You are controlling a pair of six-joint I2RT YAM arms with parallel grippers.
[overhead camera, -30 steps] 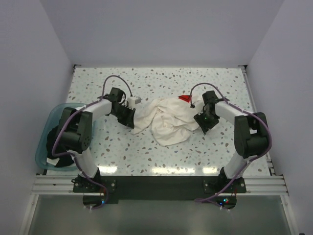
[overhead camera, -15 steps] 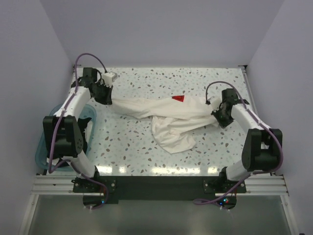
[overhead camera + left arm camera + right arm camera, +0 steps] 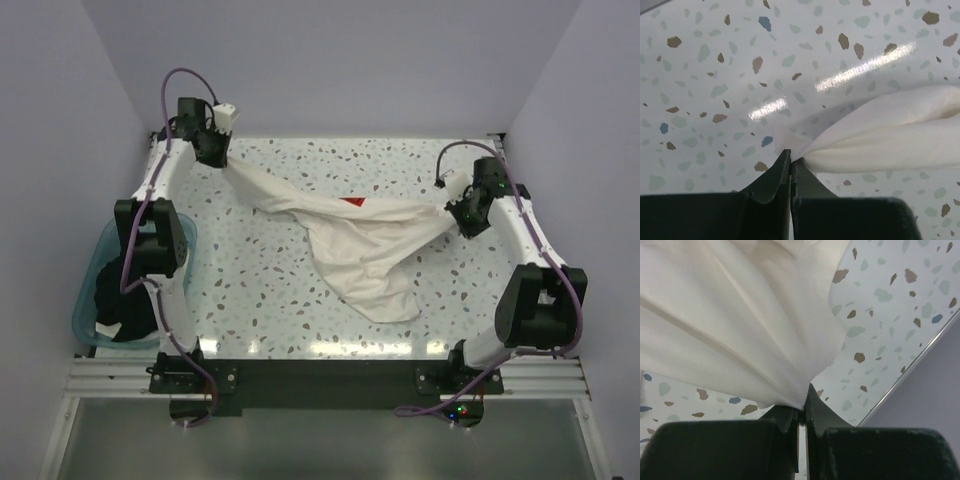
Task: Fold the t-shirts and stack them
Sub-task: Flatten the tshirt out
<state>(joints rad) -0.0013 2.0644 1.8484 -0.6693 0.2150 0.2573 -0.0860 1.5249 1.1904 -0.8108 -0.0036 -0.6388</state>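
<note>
Scene: a speckled table (image 3: 300, 300) is seen from above, with two robot arms bolted at its near edge.
White t-shirt (image 3: 360, 250): it is held over the middle of the table, strung between the two grippers as a long twisted band.
Long axis: it runs across the table from the far left corner to the right side, with the left end farther back than the right end.
Loose part: a wide fold sags from the middle of the band and points toward the near edge. Whether it rests on the table cannot be told.
Red patch (image 3: 352, 201): a small piece of print is shown on the upper edge of the band, near its middle.
Left gripper (image 3: 215, 148): it is raised at the far left corner. In the wrist view its fingers are pressed together on a pinch of the white cloth, which fans out to the right.
Right gripper (image 3: 462, 215): it is placed near the right edge of the table. Its fingers are clamped on a gathered bunch of the same cloth, whose pleats spread up and left.
Black t-shirt (image 3: 118, 300): it is heaped inside a teal tub (image 3: 88, 285) at the table's left edge, well apart from the white one.
</note>
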